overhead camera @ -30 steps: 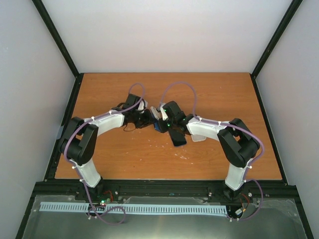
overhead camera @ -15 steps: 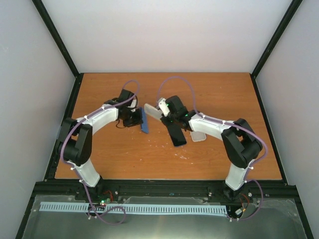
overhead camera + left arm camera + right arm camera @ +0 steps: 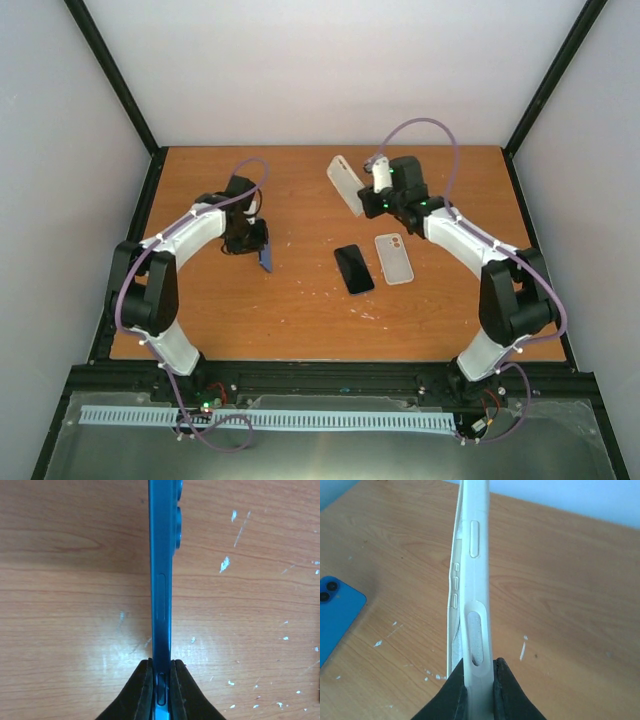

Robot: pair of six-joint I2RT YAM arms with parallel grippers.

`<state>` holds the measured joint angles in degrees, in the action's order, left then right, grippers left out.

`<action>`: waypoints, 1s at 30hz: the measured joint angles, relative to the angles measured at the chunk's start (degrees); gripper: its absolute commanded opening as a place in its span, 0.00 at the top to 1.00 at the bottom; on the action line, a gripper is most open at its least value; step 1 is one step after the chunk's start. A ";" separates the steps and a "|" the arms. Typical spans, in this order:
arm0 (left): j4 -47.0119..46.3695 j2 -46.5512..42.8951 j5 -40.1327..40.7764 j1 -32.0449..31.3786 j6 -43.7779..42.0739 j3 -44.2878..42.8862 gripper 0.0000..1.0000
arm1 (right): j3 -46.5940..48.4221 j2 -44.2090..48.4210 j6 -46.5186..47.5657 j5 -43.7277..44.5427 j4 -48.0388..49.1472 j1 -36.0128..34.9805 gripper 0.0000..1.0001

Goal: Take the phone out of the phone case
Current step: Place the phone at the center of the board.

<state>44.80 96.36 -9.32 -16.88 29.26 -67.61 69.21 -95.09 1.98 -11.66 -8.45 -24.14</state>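
Observation:
The blue phone [image 3: 266, 259] is out of its case. My left gripper [image 3: 255, 243] is shut on its lower end and holds it edge-on just above the table at the left. In the left wrist view the phone [image 3: 161, 580] runs straight up from the jaws of the left gripper [image 3: 161, 662]. The pale translucent phone case [image 3: 344, 184] is empty. My right gripper [image 3: 368, 198] is shut on one end and holds it raised at the back right. The case [image 3: 475, 580] is edge-on in the right gripper [image 3: 479, 662]. The phone's back [image 3: 335, 610] shows at that view's left edge.
A black phone [image 3: 353, 268] lies flat, screen up, near the middle of the wooden table [image 3: 300, 320]. A pale phone-shaped piece with a camera cut-out [image 3: 393, 258] lies just right of it. White walls and black frame posts close in the table on three sides.
The two grippers were together at the table's middle. The left one has pulled left with the blue phone, and the right one has lifted the empty case to the back right.

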 measured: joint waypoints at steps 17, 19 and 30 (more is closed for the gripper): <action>15.56 1.11 13.18 -9.40 -2.86 -12.31 1.00 | -11.30 15.28 2.64 -15.15 -17.18 32.39 0.97; 16.57 2.93 14.60 -11.74 -2.12 -12.76 1.00 | -11.30 15.28 4.42 -16.55 -19.47 35.39 0.97; 19.87 12.66 17.31 -19.63 3.28 -16.94 0.95 | -12.68 16.46 15.06 -20.96 -26.95 45.07 0.97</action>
<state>64.66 109.01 7.99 -36.51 32.53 -84.55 56.53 -78.63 17.04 -32.62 -35.40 20.93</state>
